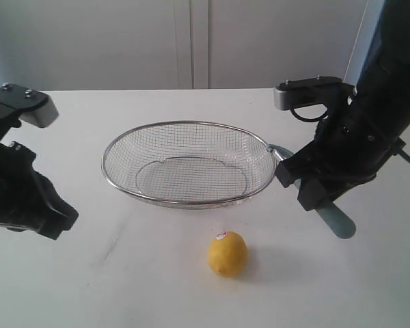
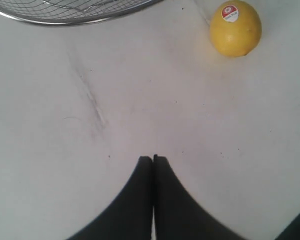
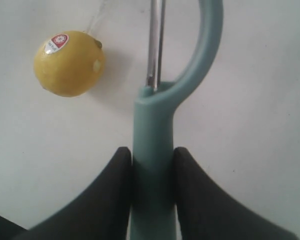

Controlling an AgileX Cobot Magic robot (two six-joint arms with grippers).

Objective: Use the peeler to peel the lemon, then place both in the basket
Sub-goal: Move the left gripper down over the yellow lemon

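Pressure from my right fingers is clamping the peeler by its pale teal handle, one finger on each side. The curved head and metal blade are pointing away from my wrist. In the exterior view the head is sitting just beside the rim of the basket, and I cannot tell whether it is touching. My left fingers are pressing together with nothing between them, hovering over the bare surface. The lemon is resting on the surface in front of the basket, between my two arms and well apart from both sets of fingers, with its sticker facing up. It is lying off to one side of the blade's line, not under it. I am judging that my left fingers should be opening to steady the lemon first, since a loose round fruit would likely roll under the blade. The blade should then be meeting the skin at a shallow angle with light pressure.
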